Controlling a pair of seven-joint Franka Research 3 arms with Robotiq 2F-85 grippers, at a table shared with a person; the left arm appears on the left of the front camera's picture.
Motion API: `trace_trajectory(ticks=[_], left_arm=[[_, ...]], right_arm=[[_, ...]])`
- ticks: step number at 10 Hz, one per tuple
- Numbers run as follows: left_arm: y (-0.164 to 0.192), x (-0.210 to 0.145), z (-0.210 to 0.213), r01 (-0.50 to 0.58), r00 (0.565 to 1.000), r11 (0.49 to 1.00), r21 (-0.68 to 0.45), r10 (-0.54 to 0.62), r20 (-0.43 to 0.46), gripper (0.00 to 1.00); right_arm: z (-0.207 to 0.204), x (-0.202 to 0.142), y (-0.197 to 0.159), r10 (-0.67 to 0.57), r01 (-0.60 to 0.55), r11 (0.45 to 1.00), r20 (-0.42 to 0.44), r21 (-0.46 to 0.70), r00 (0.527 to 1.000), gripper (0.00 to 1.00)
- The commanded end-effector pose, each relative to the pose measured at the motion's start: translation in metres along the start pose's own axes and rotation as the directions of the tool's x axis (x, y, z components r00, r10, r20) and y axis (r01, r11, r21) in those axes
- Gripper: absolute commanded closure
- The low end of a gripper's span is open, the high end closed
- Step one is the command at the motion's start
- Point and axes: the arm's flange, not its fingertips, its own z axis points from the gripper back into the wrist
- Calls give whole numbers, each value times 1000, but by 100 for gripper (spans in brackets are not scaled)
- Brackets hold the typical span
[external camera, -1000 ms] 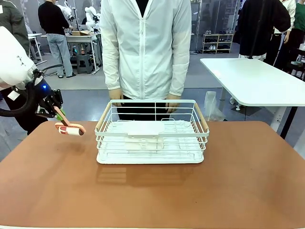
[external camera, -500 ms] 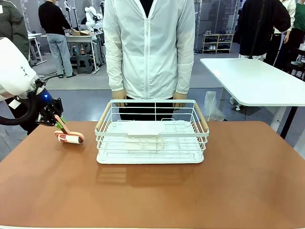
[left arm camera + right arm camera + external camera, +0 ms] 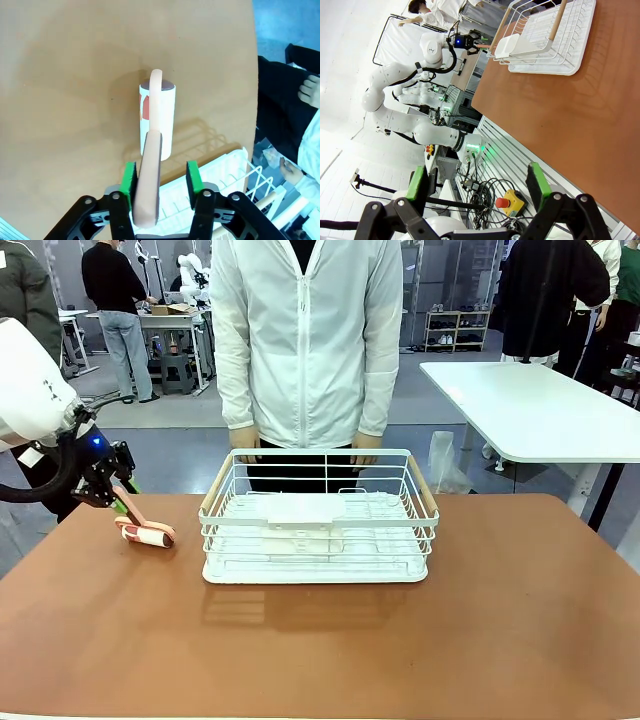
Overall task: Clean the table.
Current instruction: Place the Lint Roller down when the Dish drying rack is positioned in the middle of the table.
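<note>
A lint roller [image 3: 146,533] with a peach handle and a white-and-red roll lies on the reddish-brown table [image 3: 320,640], left of the white wire basket [image 3: 320,515]. My left gripper [image 3: 113,486] stands over the upper end of its handle. In the left wrist view the left gripper [image 3: 161,177] is open: the handle [image 3: 148,190] runs between the green pads with a gap on one side, and the roll [image 3: 157,120] rests on the table [image 3: 65,100]. My right gripper [image 3: 476,184] is open and holds nothing, off the table's edge [image 3: 570,110].
A person in a white jacket stands at the far side, hands [image 3: 243,439] just behind the basket's rim. A flat white tray lies in the basket. A white side table [image 3: 540,410] stands at the back right. Cables and a red-button box [image 3: 511,201] lie below the right gripper.
The left gripper has lowered the lint roller onto the table and opened its jaws around the handle. The person has shifted slightly.
</note>
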Motion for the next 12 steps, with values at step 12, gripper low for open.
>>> trace_trajectory(ticks=[12], left_arm=[[5, -19, 60, -35, 997, 988, 149, 24, 73, 0]], right_arm=[[0, 0, 3, 14, -14, 1000, 3, 7, 1000, 0]])
